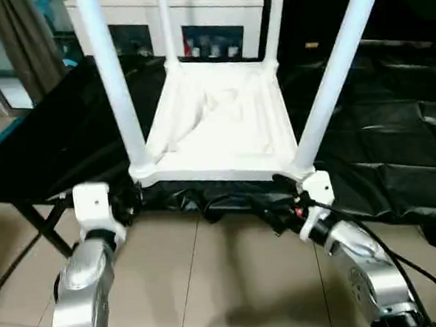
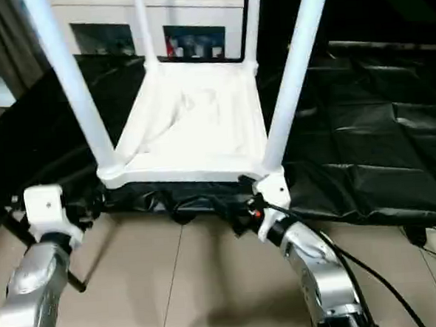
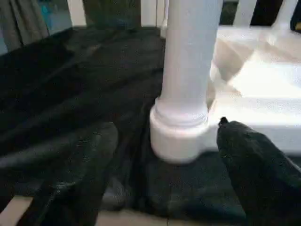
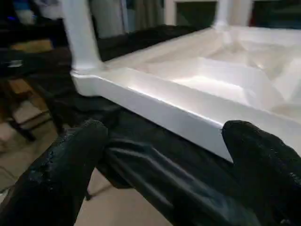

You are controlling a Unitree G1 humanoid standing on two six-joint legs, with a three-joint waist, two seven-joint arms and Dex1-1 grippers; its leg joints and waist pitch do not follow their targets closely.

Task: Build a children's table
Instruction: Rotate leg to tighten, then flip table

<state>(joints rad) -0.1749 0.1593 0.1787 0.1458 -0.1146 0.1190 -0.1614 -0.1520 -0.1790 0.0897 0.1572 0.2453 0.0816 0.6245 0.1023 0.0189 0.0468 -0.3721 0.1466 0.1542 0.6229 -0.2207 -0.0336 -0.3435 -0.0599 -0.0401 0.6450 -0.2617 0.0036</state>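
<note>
You see the children's table lying upside down on the black-draped work table, at its near edge, underside facing up. All four white legs stand upright in the round corner sockets.

The left gripper sits at the near left corner of the tabletop. Its two black fingers are spread wide apart, one on each side of the corner socket, and hold nothing. You cannot tell whether either finger touches the socket.

The right gripper sits at the near right corner, facing the tabletop's near rim. Its fingers are likewise spread wide and hold nothing; the rim lies just beyond them.

Both silver forearms reach forward over the tiled floor. A white cabinet stands behind the work table.
</note>
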